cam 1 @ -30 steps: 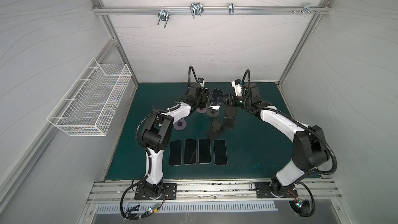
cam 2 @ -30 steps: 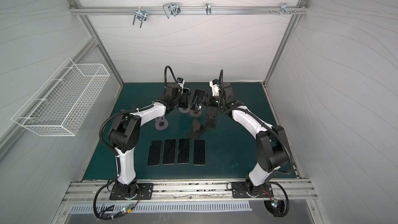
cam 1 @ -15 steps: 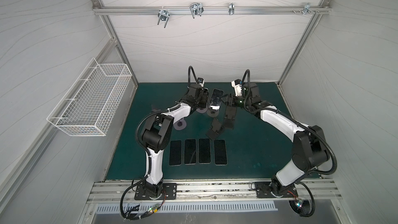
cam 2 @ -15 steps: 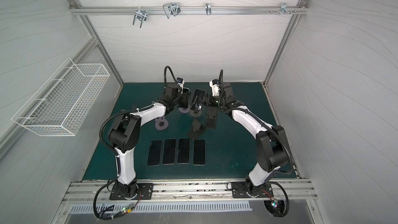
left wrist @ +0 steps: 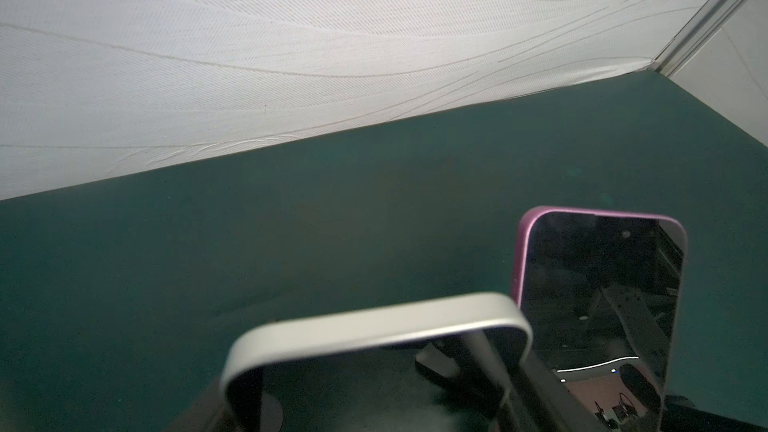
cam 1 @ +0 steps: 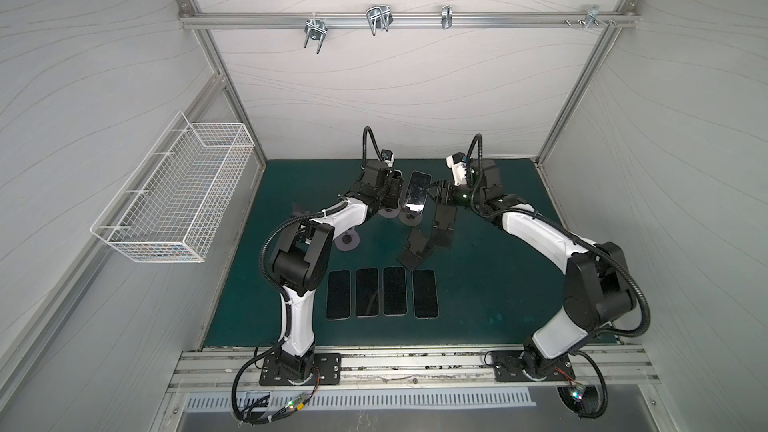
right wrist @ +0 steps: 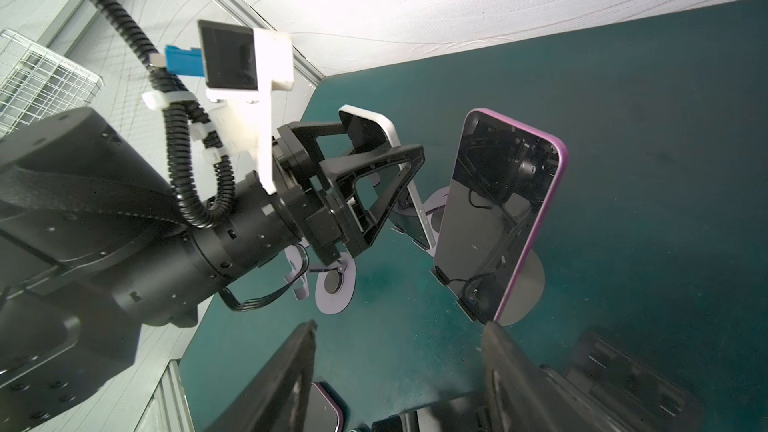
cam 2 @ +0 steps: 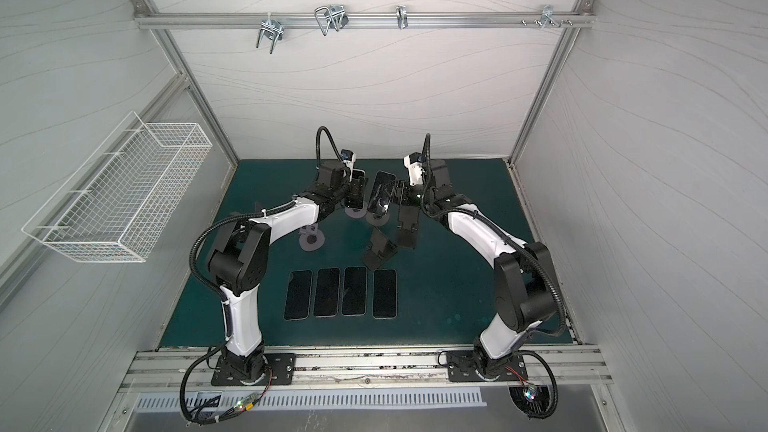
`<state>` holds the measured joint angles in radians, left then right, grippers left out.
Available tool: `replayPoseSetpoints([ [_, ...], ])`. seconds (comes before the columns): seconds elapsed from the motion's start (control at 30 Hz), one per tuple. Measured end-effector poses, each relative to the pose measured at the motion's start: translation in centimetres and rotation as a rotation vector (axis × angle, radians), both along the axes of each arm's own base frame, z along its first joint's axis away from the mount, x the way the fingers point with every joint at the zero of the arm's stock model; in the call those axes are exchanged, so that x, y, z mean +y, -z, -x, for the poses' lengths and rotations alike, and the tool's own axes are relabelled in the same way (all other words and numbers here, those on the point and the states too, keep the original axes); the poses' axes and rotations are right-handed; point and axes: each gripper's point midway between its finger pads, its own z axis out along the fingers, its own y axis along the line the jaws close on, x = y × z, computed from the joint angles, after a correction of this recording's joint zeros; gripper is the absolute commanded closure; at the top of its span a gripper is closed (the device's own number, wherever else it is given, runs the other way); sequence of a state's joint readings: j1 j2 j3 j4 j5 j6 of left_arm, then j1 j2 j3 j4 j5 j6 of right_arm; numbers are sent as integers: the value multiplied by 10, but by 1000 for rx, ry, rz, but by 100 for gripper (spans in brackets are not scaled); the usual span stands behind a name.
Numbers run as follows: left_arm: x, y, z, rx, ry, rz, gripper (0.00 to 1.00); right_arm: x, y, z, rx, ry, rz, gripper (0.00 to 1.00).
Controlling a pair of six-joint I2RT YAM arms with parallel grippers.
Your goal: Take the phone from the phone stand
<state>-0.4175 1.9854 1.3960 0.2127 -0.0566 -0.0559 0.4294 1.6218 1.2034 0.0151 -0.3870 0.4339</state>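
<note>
Green mat [cam 1: 478,284]: silver phone [left wrist: 374,328] held between left jaws.

Off-task stuff: white wire basket [cam 1: 166,201] on the side wall, well outboard of left gripper [cam 1: 392,197]. Four dark phones [cam 1: 383,290] lie flat in a row on green mat [cam 1: 498,284], base-side of right gripper [cam 1: 436,193]. Two empty black folding stands [cam 1: 415,249] sit between that gripper and the row. Clamps [cam 1: 316,31] hang on the overhead rail [cam 1: 498,23].

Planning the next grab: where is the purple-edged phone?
In a top view the purple-edged phone stands on its round stand at the mat's far centre, between the silver phone and the right gripper.
</note>
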Motion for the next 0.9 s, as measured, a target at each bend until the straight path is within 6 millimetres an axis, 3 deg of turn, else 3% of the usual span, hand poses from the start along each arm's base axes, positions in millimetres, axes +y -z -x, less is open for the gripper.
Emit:
replayPoseSetpoints([
  [0.5, -3, -39, 7, -53, 27, 44, 39, 0, -2, 4, -15, -8, 10, 35],
  [0.73, -1, -81, 17, -112, 41, 75, 41, 17, -18, 28, -60, -60, 39, 34],
  [0.9, 3, -100, 27, -121, 41, 79, 43, 26, -34, 44, -86, -92, 38, 35],
])
